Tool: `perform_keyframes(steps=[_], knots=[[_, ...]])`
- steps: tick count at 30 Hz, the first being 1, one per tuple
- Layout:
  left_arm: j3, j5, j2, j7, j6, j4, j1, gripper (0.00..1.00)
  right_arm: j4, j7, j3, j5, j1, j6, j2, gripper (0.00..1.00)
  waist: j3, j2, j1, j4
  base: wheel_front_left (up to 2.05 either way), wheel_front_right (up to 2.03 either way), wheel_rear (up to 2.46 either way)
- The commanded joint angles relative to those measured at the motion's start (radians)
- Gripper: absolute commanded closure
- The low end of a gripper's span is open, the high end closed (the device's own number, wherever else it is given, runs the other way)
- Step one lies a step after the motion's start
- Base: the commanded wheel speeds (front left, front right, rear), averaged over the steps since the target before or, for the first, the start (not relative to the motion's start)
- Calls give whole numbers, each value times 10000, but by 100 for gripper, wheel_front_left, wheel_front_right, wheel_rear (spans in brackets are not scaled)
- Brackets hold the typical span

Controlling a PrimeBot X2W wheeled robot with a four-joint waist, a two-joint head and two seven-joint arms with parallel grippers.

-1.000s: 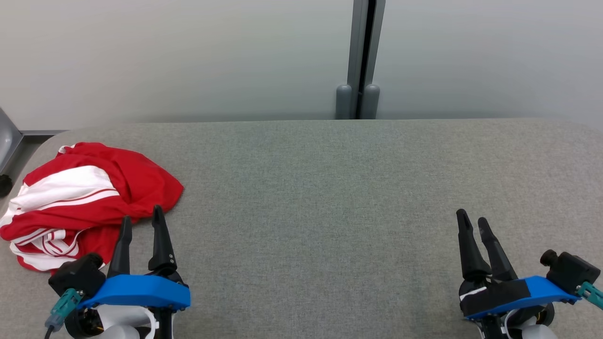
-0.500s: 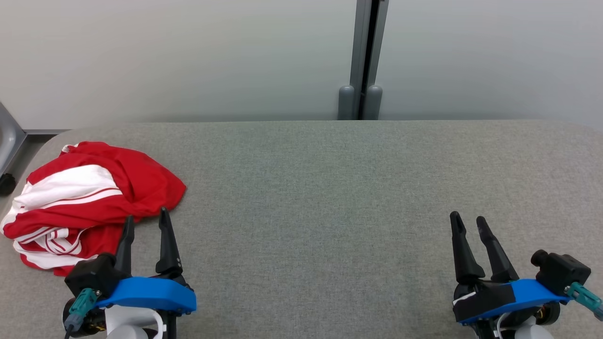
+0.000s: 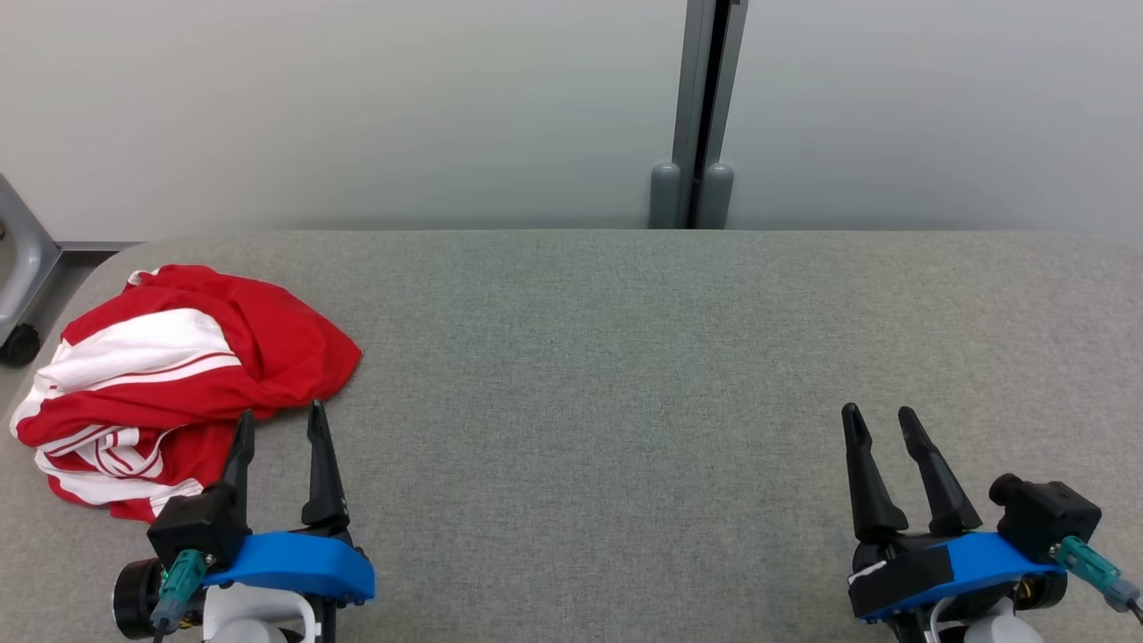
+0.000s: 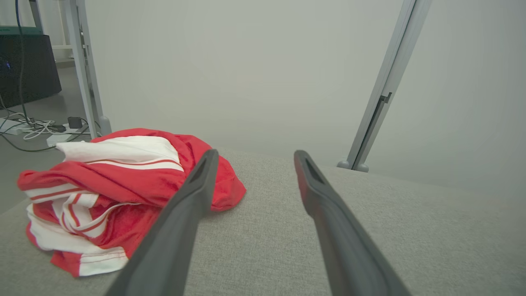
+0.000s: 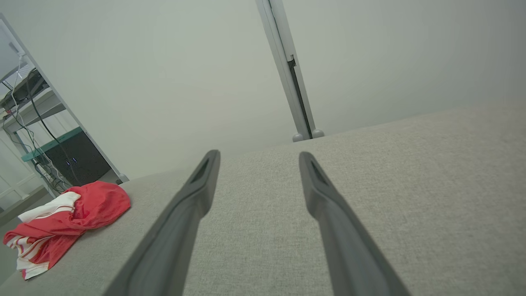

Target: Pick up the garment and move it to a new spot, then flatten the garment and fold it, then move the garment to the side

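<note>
The garment [image 3: 183, 375] is a red piece of clothing with white stripes, crumpled in a heap at the far left of the grey padded table [image 3: 625, 357]. My left gripper [image 3: 279, 421] stands open at the heap's near right edge, its left fingertip over the cloth, nothing between the fingers. In the left wrist view the garment [image 4: 119, 189] lies left of the open left gripper [image 4: 254, 158]. My right gripper [image 3: 882, 421] is open at the lower right, far from the cloth. The right wrist view has the garment [image 5: 70, 218] at far left and the right gripper [image 5: 259, 158] over bare table.
A pale wall with a grey vertical post [image 3: 705, 107] runs behind the table. At the far left a grey frame on a castor [image 3: 20, 344] stands off the table's edge. Cables and a dark cabinet [image 4: 24, 70] sit on the floor beyond the garment.
The head view has shifted slightly, so the scene sits a little further right. Both grippers have drawn slightly lower in the picture and stay open. The garment lies as before.
</note>
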Motion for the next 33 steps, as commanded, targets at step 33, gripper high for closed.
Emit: perform_keyframes(steps=[33], knots=[[-73, 1646, 101, -535, 275, 639, -69, 0, 278, -539, -110, -2044, -75, 27, -88, 0, -129, 0, 0, 138, 0, 0, 0]])
